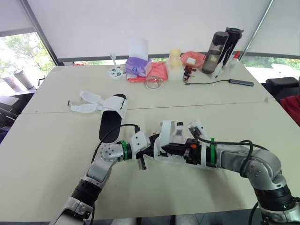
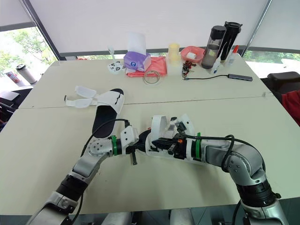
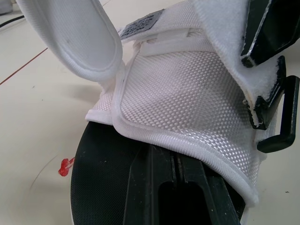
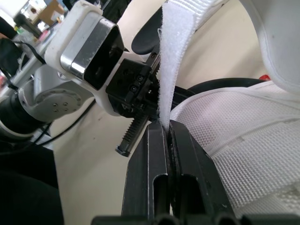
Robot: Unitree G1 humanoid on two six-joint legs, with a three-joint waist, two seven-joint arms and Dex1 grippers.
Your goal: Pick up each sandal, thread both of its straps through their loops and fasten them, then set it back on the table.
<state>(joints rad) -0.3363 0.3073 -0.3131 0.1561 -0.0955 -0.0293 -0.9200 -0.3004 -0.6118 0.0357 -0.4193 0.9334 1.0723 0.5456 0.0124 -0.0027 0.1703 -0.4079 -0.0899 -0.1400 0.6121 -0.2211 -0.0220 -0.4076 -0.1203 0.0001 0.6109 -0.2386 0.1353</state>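
One sandal (image 1: 174, 140), black-soled with a white mesh upper, lies in the middle of the table (image 1: 56, 154) between my two grippers. My left gripper (image 1: 149, 143) is shut above that sandal's sole, under the mesh upper (image 3: 178, 93). My right gripper (image 4: 161, 129) is shut on a white fuzzy strap (image 4: 171, 61) that rises upright from its fingertips. A black loop (image 3: 279, 124) hangs at the upper's side. The second sandal (image 1: 112, 115) lies farther back to the left, with its white straps (image 1: 86, 101) spread open.
Along the table's far edge stand a purple tissue box (image 1: 137, 65), a clear tape roll (image 1: 153, 82), a yellow cup (image 1: 175, 58), a red bowl (image 1: 192, 58) and dark bottles (image 1: 218, 47). A black cable with a hub (image 1: 241, 82) lies at back right.
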